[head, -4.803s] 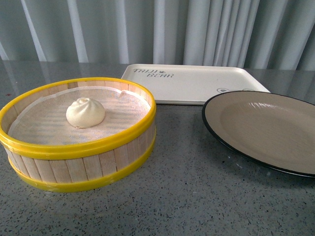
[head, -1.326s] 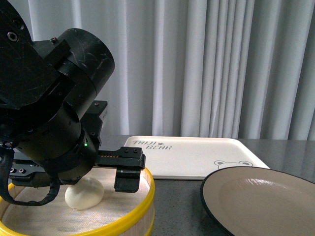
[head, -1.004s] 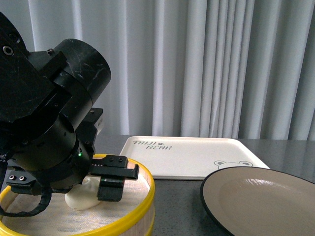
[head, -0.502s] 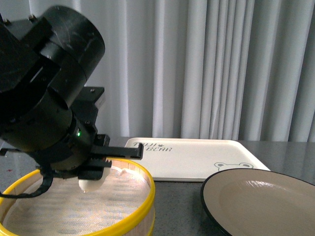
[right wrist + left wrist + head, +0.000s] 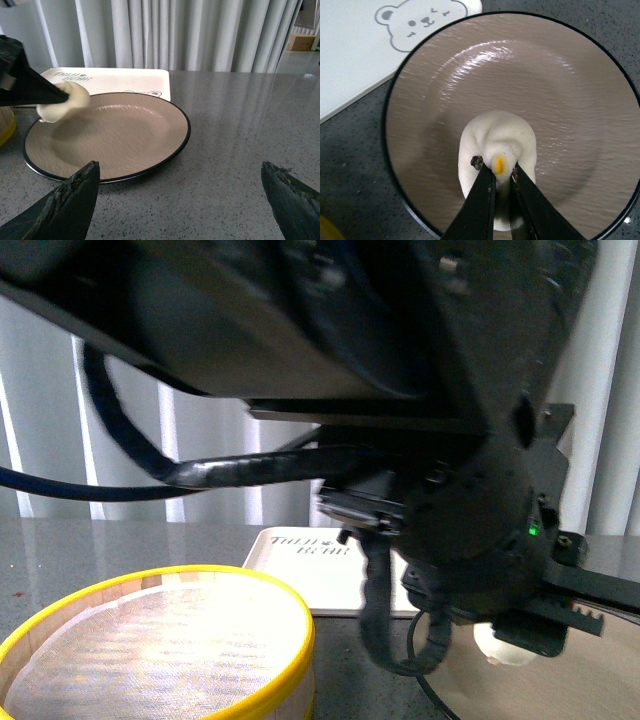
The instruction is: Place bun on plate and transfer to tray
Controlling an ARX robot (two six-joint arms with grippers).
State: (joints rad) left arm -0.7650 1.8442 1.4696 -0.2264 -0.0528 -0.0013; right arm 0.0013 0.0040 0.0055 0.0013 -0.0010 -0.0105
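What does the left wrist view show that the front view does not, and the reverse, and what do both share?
Only the left wrist view: nearly the whole rim of the plate and the bear face on the tray. Only the front view: most of the yellow-rimmed steamer, nothing in it, and the curtains. Both: the bun pinched in the left end effector over the plate.

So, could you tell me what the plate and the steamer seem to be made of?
The plate looks like glazed ceramic: beige, faintly rippled, with a soft sheen and a black rim. The steamer seems wooden, pale wood under a yellow, perhaps plastic, hoop.
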